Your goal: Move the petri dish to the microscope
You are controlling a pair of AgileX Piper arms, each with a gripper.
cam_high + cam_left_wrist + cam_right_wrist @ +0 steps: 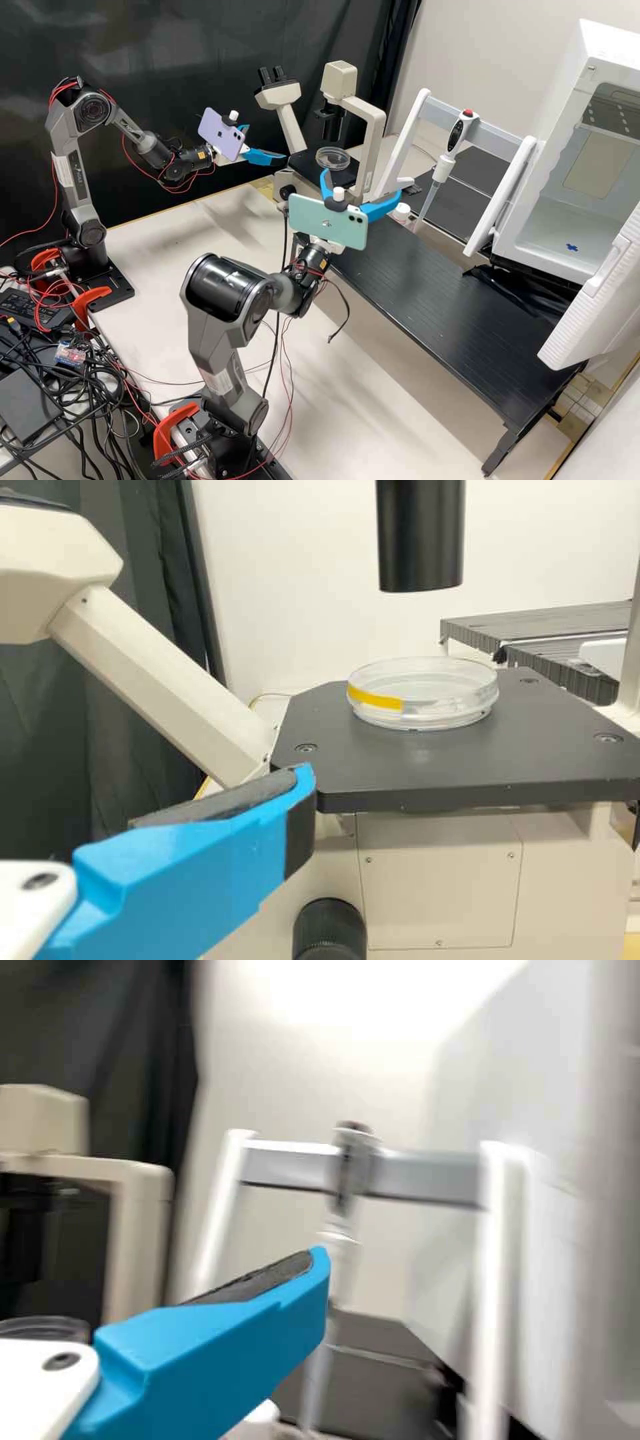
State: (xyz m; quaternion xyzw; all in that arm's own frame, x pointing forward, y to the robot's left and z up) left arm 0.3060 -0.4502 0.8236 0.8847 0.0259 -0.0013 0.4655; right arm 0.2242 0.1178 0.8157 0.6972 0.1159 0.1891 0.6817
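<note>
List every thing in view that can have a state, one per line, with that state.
Petri dish: lying flat on the microscope stage
Left gripper: open, holding nothing
Right gripper: open, holding nothing
Pipette: hanging tip down on its white stand
White ribbed door: swung open
White-capped bottle: cap on

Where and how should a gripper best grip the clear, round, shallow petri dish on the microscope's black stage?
Grip the petri dish by opposite sides of its wall, probably coming level from where the left gripper is: the dish lies flat, and a black cylindrical tube hangs above.
</note>
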